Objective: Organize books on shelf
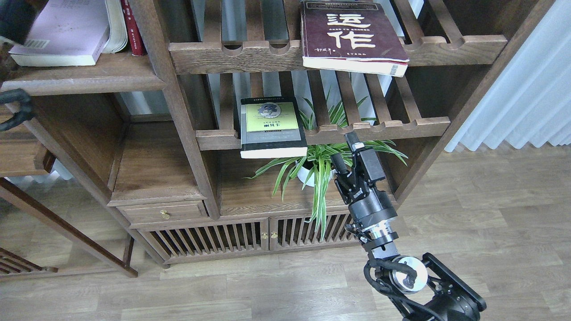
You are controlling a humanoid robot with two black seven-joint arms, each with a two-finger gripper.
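**Right gripper below slatted racks; two books not on the solid shelf**

While the right arm rises from the 5 o'clock corner, its right gripper [347, 154] hangs in front of the potted plant [314, 171], fingers pointing up toward 12 o'clock. Fingers appear slightly parted with nothing between them; reading it as released and empty.

Nearest book: black-grey book [272, 127] with the yellow-green panel, lying flat on the lower slatted rack [379, 127], front edge overhanging the rail. It sits at about 10 o'clock from the gripper, near but apart, no contact.

Farther up: maroon book [352, 35], flat on the upper slatted rack [205, 53], lower right corner hanging past the rail. It lies at 12 o'clock from the gripper, well apart.

Farthest, at 10 o'clock in the view: lavender-white book [60, 33] lies flat on the solid shelf [84, 78], with other volumes just beside it.

Handling judgement: the paperbacks should flex, with slick covers. The maroon one looks thick, likely heaviest; pinch it across its thickness at the overhanging edge, close to the spine so the pages do not fan. The black-grey one looks lighter; the same overhang grip is open.

Left gripper: only a dark blurred shape [15, 109] at the 9 o'clock edge; cannot tell its state.
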